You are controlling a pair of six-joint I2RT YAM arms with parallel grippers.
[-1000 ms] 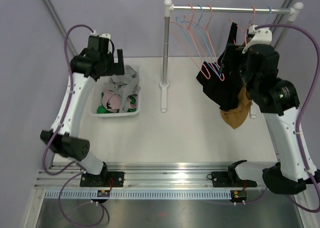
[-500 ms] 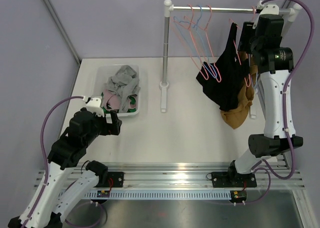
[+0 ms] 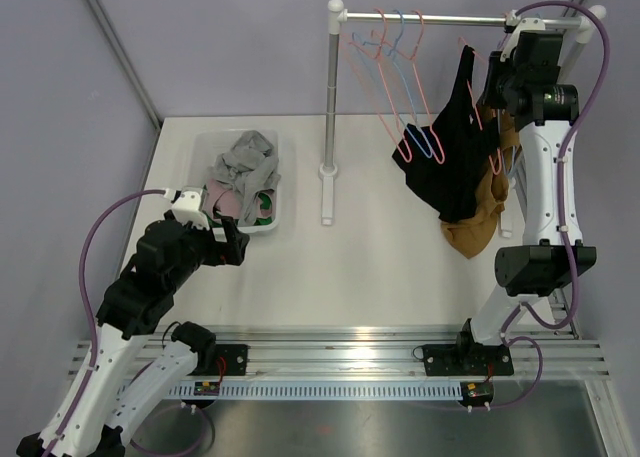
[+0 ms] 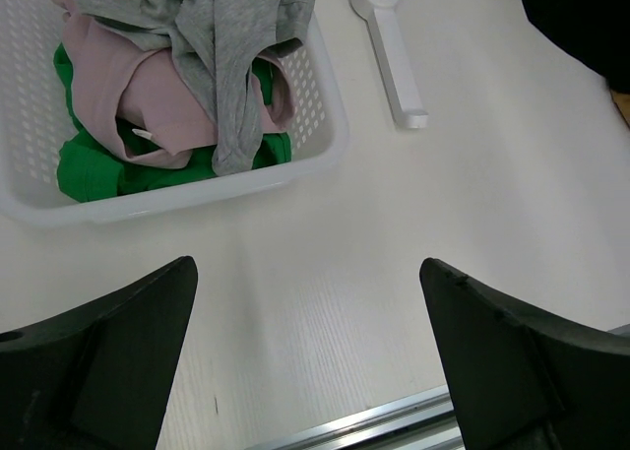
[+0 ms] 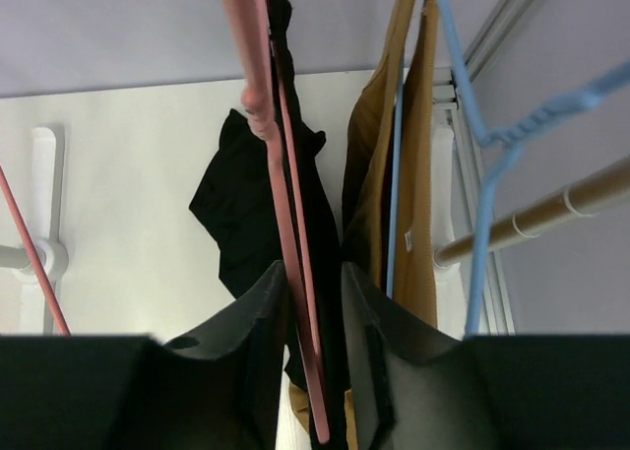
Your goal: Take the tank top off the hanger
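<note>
The black tank top (image 3: 455, 167) hangs on a pink hanger (image 3: 496, 155) from the right part of the rail (image 3: 460, 20). My right gripper (image 3: 497, 77) is up beside the rail at that hanger. In the right wrist view its gripper (image 5: 313, 273) is closing on the pink hanger (image 5: 285, 224) together with a black strap of the tank top (image 5: 246, 209). My left gripper (image 3: 228, 247) hovers well above the table in front of the basket. In the left wrist view that gripper (image 4: 305, 273) is open with nothing in it.
A mustard garment (image 3: 475, 227) hangs on a blue hanger (image 5: 472, 105) just right of the tank top. Empty pink and blue hangers (image 3: 415, 137) hang further left. A white basket (image 3: 215, 227) holds several clothes. The rack's post and foot (image 3: 327, 192) stand mid-table.
My right arm came down a little by the rail and its jaws are closing round the pink hanger. My left arm swung from above the basket to just in front of it, still open.
</note>
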